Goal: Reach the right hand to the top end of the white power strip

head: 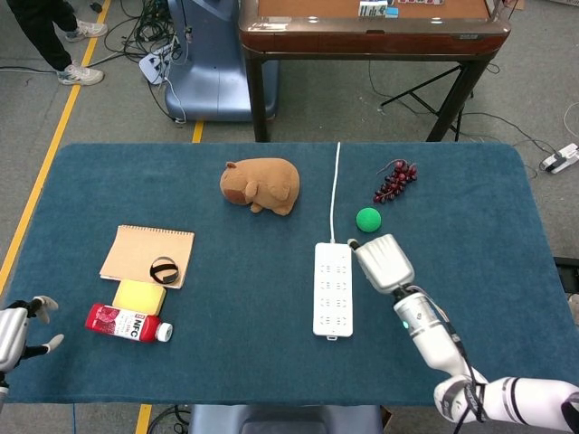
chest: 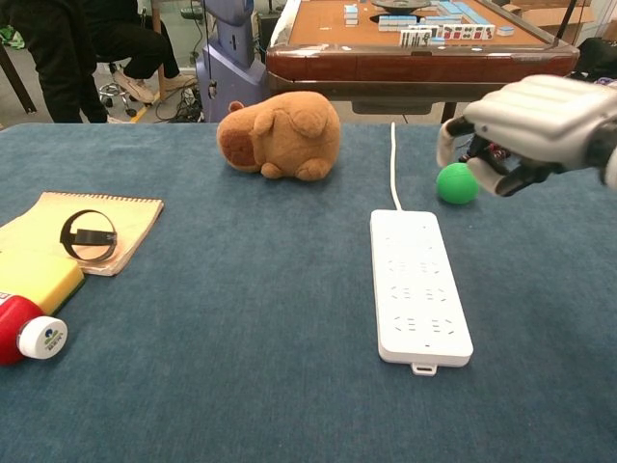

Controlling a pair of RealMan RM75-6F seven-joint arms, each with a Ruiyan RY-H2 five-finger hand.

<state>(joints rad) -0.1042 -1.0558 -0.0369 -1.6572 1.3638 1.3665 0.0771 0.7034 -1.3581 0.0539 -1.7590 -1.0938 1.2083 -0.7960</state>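
Note:
The white power strip [head: 333, 287] [chest: 417, 283] lies flat mid-table, lengthwise away from me, its white cable [head: 336, 190] [chest: 392, 164] running off the far edge. My right hand [head: 384, 262] [chest: 530, 121] hovers above the table, just right of the strip's top end [chest: 403, 217] and apart from it. Its fingers are curled in and hold nothing. In the chest view it is raised well above the strip, in front of the green ball [chest: 457, 183]. My left hand [head: 18, 330] sits at the table's near left corner, fingers apart, empty.
A brown capybara plush [head: 261, 185] lies at the far middle. The green ball [head: 367, 219] and dark grapes [head: 395, 181] are beyond the strip's top right. On the left are a notebook [head: 147, 256] with a black ring, a yellow sponge [head: 138, 297] and a red bottle [head: 127, 323].

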